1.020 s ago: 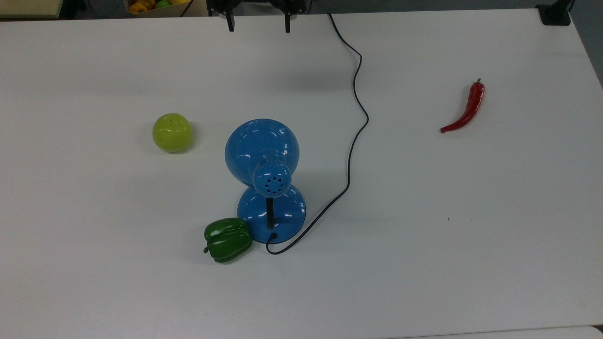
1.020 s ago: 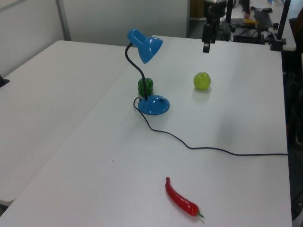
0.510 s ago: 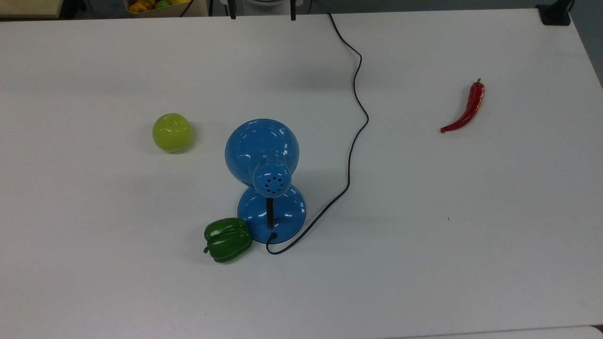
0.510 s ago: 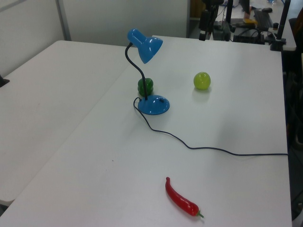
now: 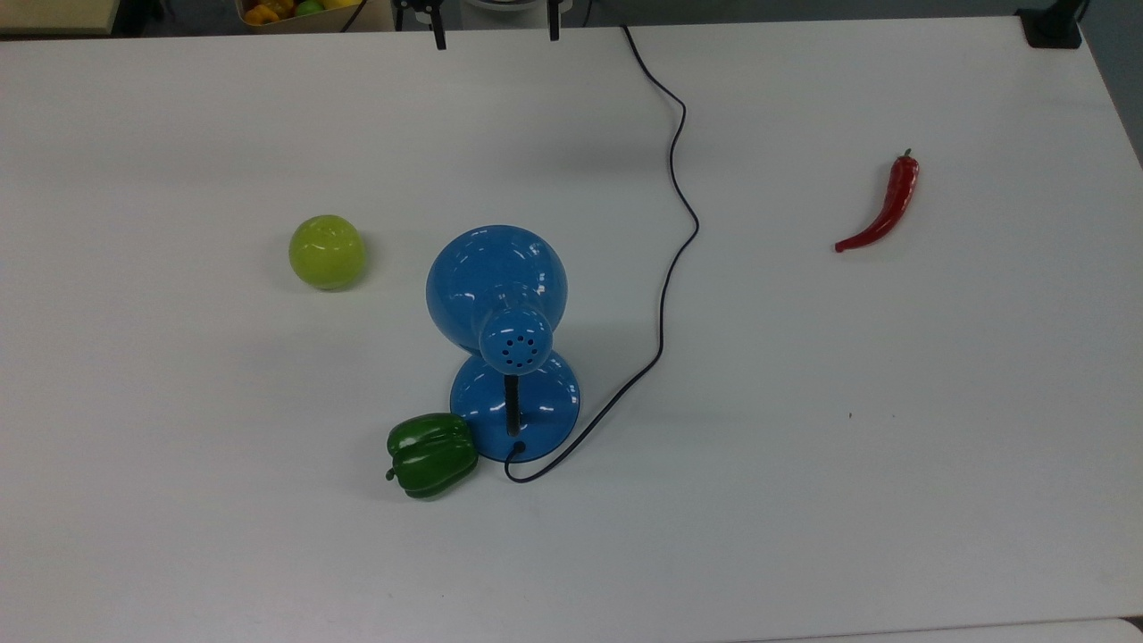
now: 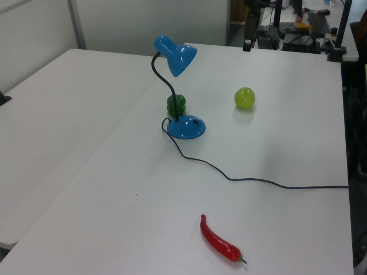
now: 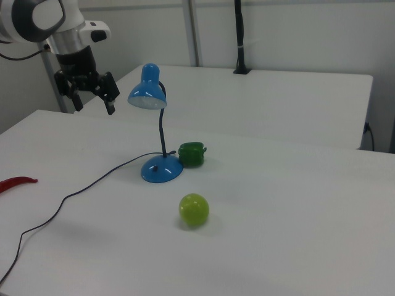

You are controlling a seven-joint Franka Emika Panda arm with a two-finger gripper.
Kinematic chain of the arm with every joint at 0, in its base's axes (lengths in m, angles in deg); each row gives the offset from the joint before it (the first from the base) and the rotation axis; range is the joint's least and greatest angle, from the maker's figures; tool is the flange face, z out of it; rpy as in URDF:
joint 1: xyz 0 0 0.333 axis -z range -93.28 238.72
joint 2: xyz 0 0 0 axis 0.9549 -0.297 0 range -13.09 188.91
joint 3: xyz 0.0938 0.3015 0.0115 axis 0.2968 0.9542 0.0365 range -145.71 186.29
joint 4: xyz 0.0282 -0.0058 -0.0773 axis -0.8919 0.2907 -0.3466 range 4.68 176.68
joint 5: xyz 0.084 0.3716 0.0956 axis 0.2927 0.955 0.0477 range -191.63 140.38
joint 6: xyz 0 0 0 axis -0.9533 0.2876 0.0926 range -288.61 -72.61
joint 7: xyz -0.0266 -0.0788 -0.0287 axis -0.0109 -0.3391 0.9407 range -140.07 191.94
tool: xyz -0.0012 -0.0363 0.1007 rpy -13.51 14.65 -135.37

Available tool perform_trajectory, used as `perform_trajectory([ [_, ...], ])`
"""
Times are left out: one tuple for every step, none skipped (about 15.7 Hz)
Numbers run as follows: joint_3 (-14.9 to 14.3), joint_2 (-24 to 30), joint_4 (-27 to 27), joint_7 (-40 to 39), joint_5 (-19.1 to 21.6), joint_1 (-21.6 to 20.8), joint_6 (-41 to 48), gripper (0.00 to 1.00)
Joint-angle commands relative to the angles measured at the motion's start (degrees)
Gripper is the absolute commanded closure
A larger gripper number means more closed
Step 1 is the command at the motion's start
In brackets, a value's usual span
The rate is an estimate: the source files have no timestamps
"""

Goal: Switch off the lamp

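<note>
**Blue lamp on the desk, open tool held high and apart from it**

Top view: the lamp (image 5: 500,308) stands near the middle of the white desk (image 5: 893,429), its dome shade above the round base. A green bell pepper (image 5: 432,455) touches the base on the top view's left. A yellow-green apple (image 5: 327,252) lies further to the top view's left, well apart. The thin cord (image 5: 671,223) winds from the base to the far edge. A red chilli (image 5: 882,207) lies far to the top view's right. The tool (image 5: 494,27) shows at the top edge, fingers spread.

Left view: the tool (image 6: 249,37) hangs above the apple (image 6: 244,98) in the picture, to the right of the lamp (image 6: 175,91).

Right view: the tool (image 7: 92,102) hovers empty, fingers apart, well away from the shade on the right view's left, not touching the lamp (image 7: 154,129).
</note>
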Motion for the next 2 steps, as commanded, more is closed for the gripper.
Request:
perform_trajectory([
  [0.48,-0.31,-0.82,-1.29,-0.15,0.01,1.23,0.00],
  [0.48,-0.31,-0.82,-1.29,-0.15,0.01,1.14,0.00],
])
